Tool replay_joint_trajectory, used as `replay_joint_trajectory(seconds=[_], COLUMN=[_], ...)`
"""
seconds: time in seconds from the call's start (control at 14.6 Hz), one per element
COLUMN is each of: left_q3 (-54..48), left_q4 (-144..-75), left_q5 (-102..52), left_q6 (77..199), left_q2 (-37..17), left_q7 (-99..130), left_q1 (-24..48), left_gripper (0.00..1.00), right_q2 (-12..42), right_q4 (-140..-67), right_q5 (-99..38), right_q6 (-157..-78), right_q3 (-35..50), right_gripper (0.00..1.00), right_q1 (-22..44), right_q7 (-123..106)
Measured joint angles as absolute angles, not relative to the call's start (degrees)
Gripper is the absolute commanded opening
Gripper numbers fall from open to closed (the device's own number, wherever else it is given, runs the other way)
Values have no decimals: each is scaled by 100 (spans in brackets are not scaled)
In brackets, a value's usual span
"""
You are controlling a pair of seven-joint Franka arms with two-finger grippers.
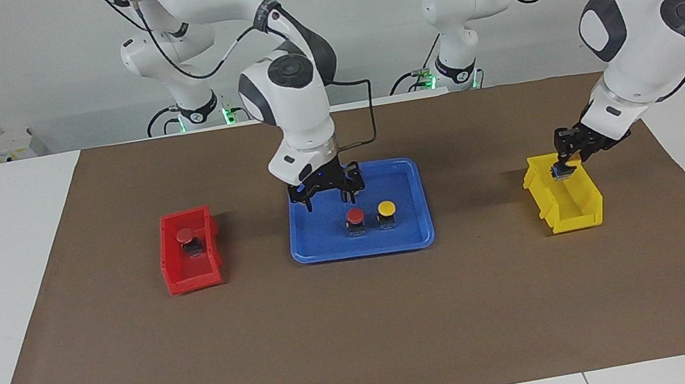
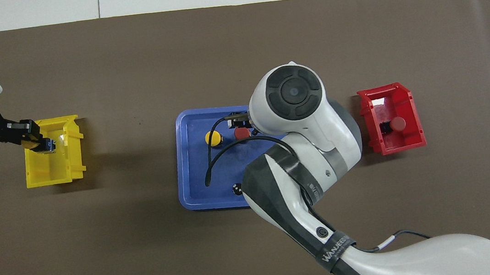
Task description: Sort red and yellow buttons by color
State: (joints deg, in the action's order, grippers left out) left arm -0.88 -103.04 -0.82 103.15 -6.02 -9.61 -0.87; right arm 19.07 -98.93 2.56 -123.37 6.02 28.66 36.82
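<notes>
Facing view. At the right of the frame my left gripper [image 1: 564,165] is hanging over the yellow plastic bin [image 1: 582,209], its fingers clamped on a yellow-capped push-button with a black base [image 1: 560,170]. I am judging the release best made low and centred between the bin walls. Mid-frame, my right gripper [image 1: 328,195] is standing wide over the blue plastic tray [image 1: 324,250], just above the red-capped push-button [image 1: 355,217]; the second yellow-capped button [image 1: 386,208] is beside it. I should straddle the red cap only. At the left, the red plastic bin [image 1: 181,283] is holding another red-capped button [image 1: 186,236].

Overhead view. At the left edge, my left gripper [image 2: 45,145] is over the yellow bin's upper corner. At the centre, my right arm is covering the tray, with both caps peeking out.
</notes>
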Motion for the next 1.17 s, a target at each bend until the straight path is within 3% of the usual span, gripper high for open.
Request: replay_joint_trajectory(seconds=[0.27,0.62,0.96,1.1,1.17], left_q3=[-92,-91,-91,-91,-91], left_q4=[-11044,-11902,-12369,-12497,-12561], left_q5=[-82,-82,-82,-82,-82], left_q6=[10971,11837,12460,12632,12734], left_q2=[-328,-160,-166,-177,-186], left_q7=[-1054,-1070,-1150,-1199,-1210], left_q1=[-150,-207,-272,-273,-273], left_gripper=[1,1,2,10,28], right_q2=[2277,2368,2369,2368,2364], right_q4=[-9896,-10090,-10130,-10094,-10007], right_q5=[600,609,609,608,609], right_q6=[-12638,-12996,-13082,-13038,-12876], right_q3=[600,589,583,570,560], right_gripper=[85,74,27,25,26], right_q1=[3086,3097,3104,3101,3093], right_q7=[3765,3765,3765,3765,3765])
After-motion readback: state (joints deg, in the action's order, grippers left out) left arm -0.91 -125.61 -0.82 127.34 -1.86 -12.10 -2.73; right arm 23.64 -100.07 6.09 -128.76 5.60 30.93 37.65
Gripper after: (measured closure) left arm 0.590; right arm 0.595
